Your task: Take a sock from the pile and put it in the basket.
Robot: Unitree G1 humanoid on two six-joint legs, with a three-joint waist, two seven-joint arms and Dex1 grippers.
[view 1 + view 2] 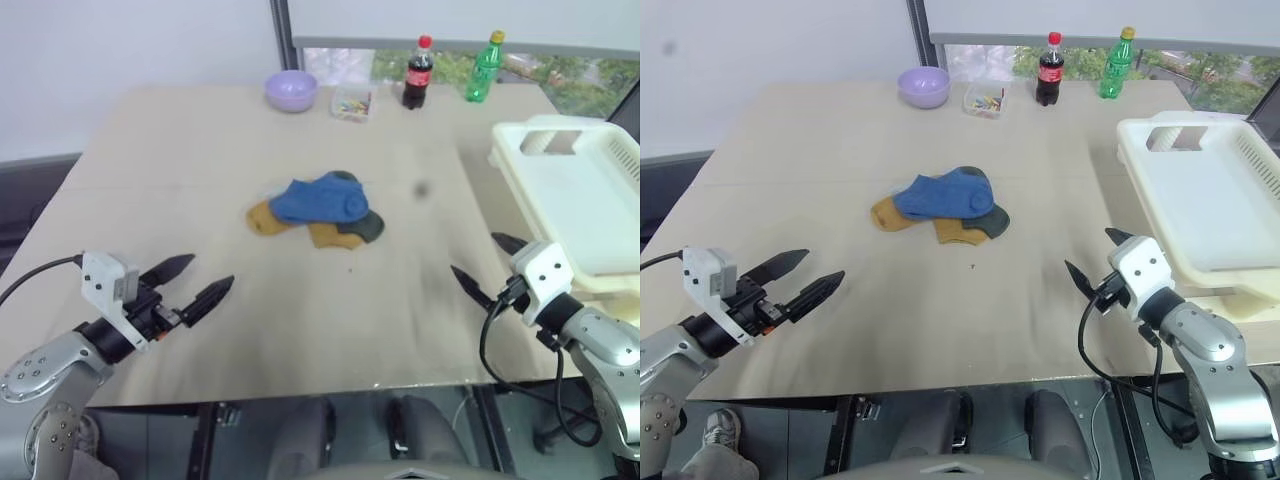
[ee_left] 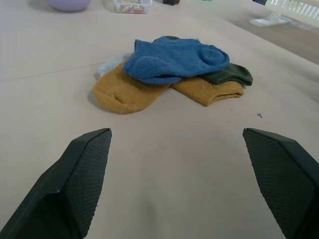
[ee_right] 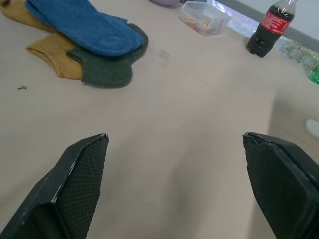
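Left eye view: pile [image 1: 318, 210] long axis crosswise — left gripper [image 1: 192, 283], right gripper [image 1: 490, 265] spread wide, empty.

Pile [image 1: 318, 209] of soft socks at frame centre on the tabletop [image 1: 200, 160], a royal blue sock uppermost over mustard yellow and dark green ones, all lying flat and overlapping; cream-white rectangular basket [image 1: 600, 215] with slotted sides at right edge, well apart.
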